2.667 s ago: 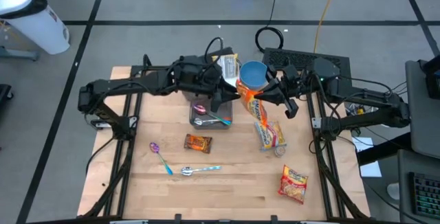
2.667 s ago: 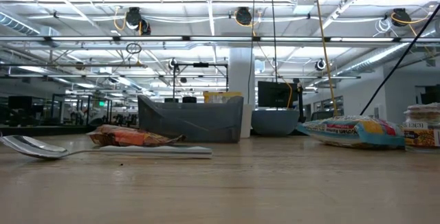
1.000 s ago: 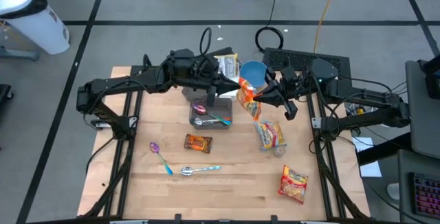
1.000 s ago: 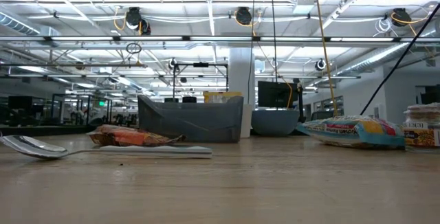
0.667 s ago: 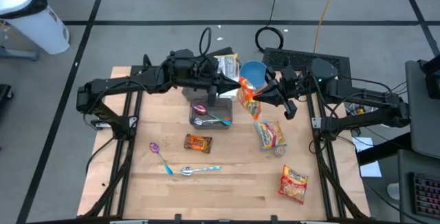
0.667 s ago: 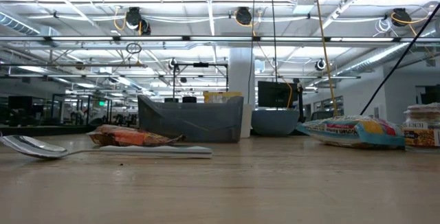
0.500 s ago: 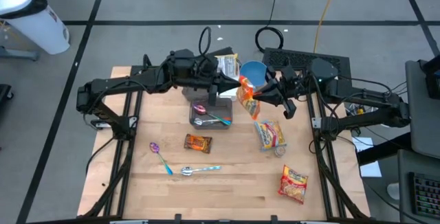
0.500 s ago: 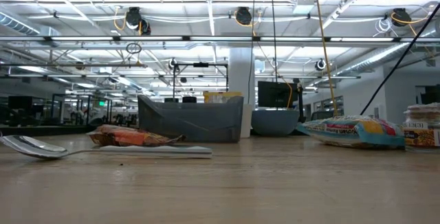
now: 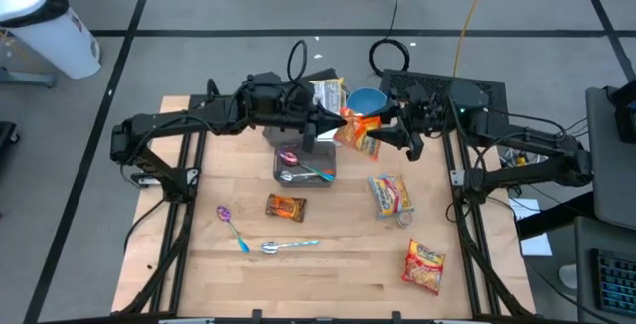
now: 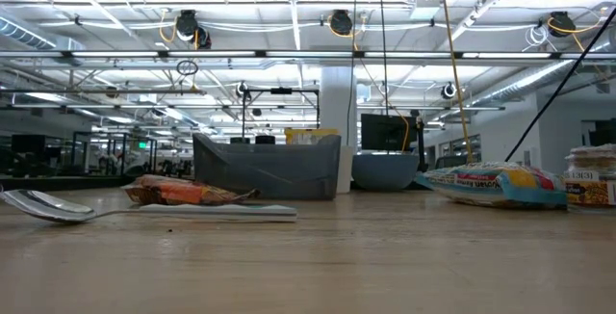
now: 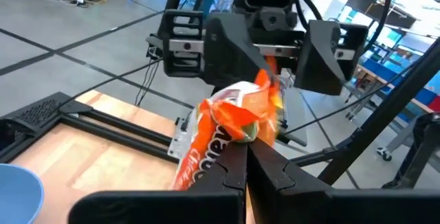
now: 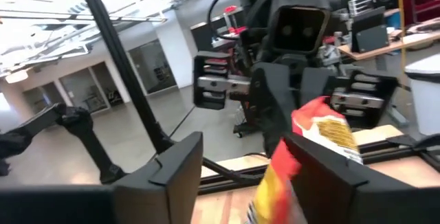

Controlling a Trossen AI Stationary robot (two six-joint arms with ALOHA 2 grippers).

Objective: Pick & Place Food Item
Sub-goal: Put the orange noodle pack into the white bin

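Item count on the table [image 9: 338, 264]: four spoons in all, with one purple spoon [image 9: 232, 227] and one blue-handled spoon [image 9: 288, 246] on the bare wood and two more in the grey tray [image 9: 304, 164]; three snack packets lying flat, namely a brown packet [image 9: 285, 207], a yellow-and-white packet [image 9: 390, 195] and a red-and-yellow packet [image 9: 424, 266]; one blue bowl [image 9: 366, 102]; one boxed item [image 9: 327, 93] beside the bowl.

The task item is a fourth packet, the orange snack bag [image 9: 358, 132], suspended in the air above the table between the tray and the bowl.

Left gripper [image 9: 333, 125]: its fingers [image 11: 237, 165] are closed tight on one end of the orange snack bag, which extends forward from the fingertips toward the opposite arm.

Right gripper [image 9: 386, 133]: its fingers [image 12: 330, 176] stand apart, with the far end of the bag lying in the gap between them. The bag sits close to one finger; contact cannot be confirmed.

The two grippers face each other, fingertips near, with the bag spanning the space between them.
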